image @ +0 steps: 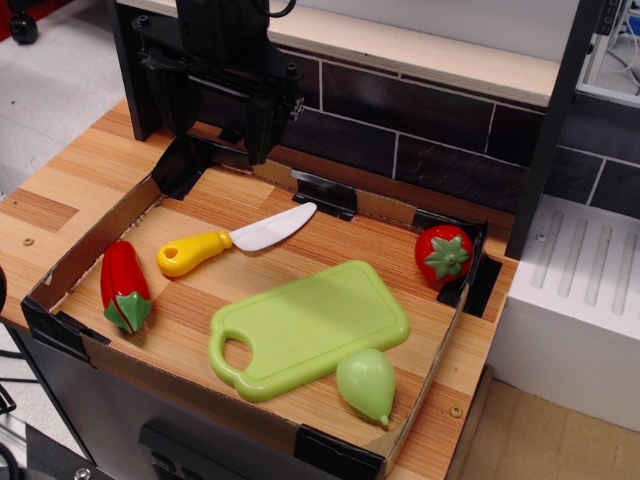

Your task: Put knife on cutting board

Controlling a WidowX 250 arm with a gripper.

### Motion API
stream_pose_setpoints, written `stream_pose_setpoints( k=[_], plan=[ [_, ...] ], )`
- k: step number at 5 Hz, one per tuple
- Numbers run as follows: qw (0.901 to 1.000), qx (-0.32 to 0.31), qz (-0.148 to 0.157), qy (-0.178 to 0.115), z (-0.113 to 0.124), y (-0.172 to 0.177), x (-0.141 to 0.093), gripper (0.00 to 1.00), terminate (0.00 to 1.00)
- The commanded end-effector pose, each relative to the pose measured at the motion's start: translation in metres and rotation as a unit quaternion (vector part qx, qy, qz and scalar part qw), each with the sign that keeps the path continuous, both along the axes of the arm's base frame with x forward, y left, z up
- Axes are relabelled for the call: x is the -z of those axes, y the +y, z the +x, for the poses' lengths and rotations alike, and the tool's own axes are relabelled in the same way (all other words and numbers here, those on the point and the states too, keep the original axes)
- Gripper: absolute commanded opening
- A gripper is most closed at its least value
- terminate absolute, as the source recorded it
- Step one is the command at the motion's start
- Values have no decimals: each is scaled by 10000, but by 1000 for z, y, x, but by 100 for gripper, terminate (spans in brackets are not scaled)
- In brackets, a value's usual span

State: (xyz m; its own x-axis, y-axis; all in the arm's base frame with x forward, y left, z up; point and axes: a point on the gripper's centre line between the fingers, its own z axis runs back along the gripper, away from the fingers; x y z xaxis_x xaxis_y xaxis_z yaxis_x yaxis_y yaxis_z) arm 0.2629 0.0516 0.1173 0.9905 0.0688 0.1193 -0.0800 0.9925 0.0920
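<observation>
Hanging at the back of the tray, the gripper is dark against the dark wall, but I can tell that its jaws are spread. Below it, well apart, the knife lies flat on the wood, handle left. The board sits nearer the front, a green pear touching its corner; a red pepper lies left, a tomato right.

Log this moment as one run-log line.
phase: pre-grasp | gripper: raised at back of tray, empty, jaws spread | knife: on wood, apart from cutting board | board: bare, pear toy touching its near edge
</observation>
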Motion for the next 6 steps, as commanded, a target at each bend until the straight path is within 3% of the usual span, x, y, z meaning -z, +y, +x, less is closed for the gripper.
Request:
stream_pose_setpoints(
  k=[1, 2, 3, 4, 6],
  plan=[
    [10000, 0, 0, 0, 0, 0, 0, 100, 0],
    [9914, 1241, 86, -398, -4, 10, 4, 100, 0],
    [9759, 2084, -167, -621, 0, 27, 3, 100, 0],
    [9748, 2082, -398, -700, 3, 43, 13, 100, 0],
    [9841, 1681, -347, -450, 11, 60, 43, 100, 0]
  ],
)
